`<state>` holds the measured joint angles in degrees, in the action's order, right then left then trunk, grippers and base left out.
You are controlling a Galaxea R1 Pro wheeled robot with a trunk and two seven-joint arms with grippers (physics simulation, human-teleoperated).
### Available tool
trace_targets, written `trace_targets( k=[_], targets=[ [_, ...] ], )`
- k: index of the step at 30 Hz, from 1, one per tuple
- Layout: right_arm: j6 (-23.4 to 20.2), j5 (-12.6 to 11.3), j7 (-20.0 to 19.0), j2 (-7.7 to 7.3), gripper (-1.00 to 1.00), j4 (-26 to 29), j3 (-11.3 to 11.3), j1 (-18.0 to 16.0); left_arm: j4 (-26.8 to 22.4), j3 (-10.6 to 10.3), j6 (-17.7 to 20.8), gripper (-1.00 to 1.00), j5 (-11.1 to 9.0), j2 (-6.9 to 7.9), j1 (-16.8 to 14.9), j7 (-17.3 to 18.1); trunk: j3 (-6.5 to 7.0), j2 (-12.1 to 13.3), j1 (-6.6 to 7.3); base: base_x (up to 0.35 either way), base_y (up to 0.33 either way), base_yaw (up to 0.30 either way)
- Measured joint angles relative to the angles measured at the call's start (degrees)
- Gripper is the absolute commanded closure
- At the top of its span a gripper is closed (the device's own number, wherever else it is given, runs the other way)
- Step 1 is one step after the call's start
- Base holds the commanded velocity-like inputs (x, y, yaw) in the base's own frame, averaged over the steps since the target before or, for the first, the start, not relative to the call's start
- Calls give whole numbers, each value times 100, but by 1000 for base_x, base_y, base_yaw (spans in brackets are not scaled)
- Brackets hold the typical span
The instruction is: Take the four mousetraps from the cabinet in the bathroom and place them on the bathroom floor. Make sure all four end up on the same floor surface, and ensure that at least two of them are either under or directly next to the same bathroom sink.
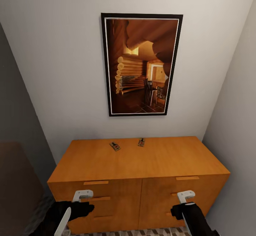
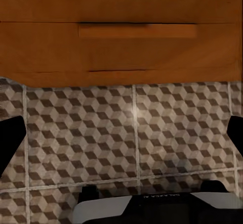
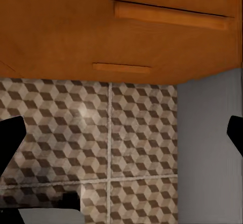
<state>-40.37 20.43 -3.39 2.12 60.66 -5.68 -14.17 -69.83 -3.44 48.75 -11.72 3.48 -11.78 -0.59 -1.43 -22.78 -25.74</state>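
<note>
The orange-brown cabinet [image 1: 167,159] stands against the wall straight ahead. Two mousetraps lie on its flat top near the back edge: one mousetrap [image 1: 115,146] left of centre, the other mousetrap [image 1: 141,142] just right of it. My left gripper [image 1: 80,202] hangs low in front of the left drawer column, open and empty. My right gripper [image 1: 184,200] hangs in front of the right column, also open and empty. Both are well below and in front of the traps. The wrist views look down at the cube-patterned bathroom floor [image 2: 101,133] and the lower drawer fronts [image 3: 101,32]. The sink is out of view.
A framed picture [image 1: 141,64] hangs on the wall above the cabinet. A grey wall [image 1: 234,122] closes in on the right, right beside the cabinet's end [image 3: 207,148]. A dark panel [image 1: 17,186] stands at the left. Tiled floor runs along the cabinet's foot.
</note>
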Motion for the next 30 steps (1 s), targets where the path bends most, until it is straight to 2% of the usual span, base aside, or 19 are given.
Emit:
trace_targets(
  k=[7,9,10,12,14,20,22,23,24,26,28,30],
  targets=[
    [-200,-12,-2,24,-100,102,2,-324,-376,1,394,-100,-4,-5,-27,-4,0,0,0,0,0,0],
    [-297,-12,-2,32,-100,112,2,-485,-419,0,460,-100,-6,-9,-27,0,0,0,0,0,0,0],
    [-454,-9,-1,42,-100,116,3,-712,-445,0,554,-100,-12,-22,-42,2,1,0,0,0,0,0],
    [-573,-8,9,52,-100,111,2,-905,-453,1,612,-100,-14,-32,-68,3,0,0,0,0,0,0],
    [-660,-4,22,80,-100,109,6,-1079,-458,0,730,-100,-24,-50,-259,3,0,0,0,0,0,0],
    [-759,40,62,297,-100,20,10,-1700,-422,-6,954,-100,-57,-78,-1024,10,1,0,0,0,0,0],
    [-816,48,105,362,-100,-119,11,-2020,-391,-16,988,-100,-69,-85,-1389,11,2,1,0,0,0,0],
    [-868,44,142,405,-100,-289,12,-2287,-298,-21,1003,-100,-76,-89,-1671,11,3,2,-1,0,0,0],
    [-882,44,155,420,-100,-364,11,-2396,-247,-21,1007,-100,-76,-91,-1793,11,1,0,0,0,0,0],
    [-895,35,198,453,-100,-699,12,-2759,74,-23,1021,-100,-86,-117,-2238,12,2,1,-1,0,0,0],
    [-886,31,225,466,-100,-892,13,-2945,312,-23,1027,-100,-88,-155,-2487,12,1,1,0,0,0,0],
    [-863,21,305,514,-100,-1297,11,-3311,950,-21,1021,-100,-95,-289,-3019,9,2,2,-1,0,0,0]
  ],
)
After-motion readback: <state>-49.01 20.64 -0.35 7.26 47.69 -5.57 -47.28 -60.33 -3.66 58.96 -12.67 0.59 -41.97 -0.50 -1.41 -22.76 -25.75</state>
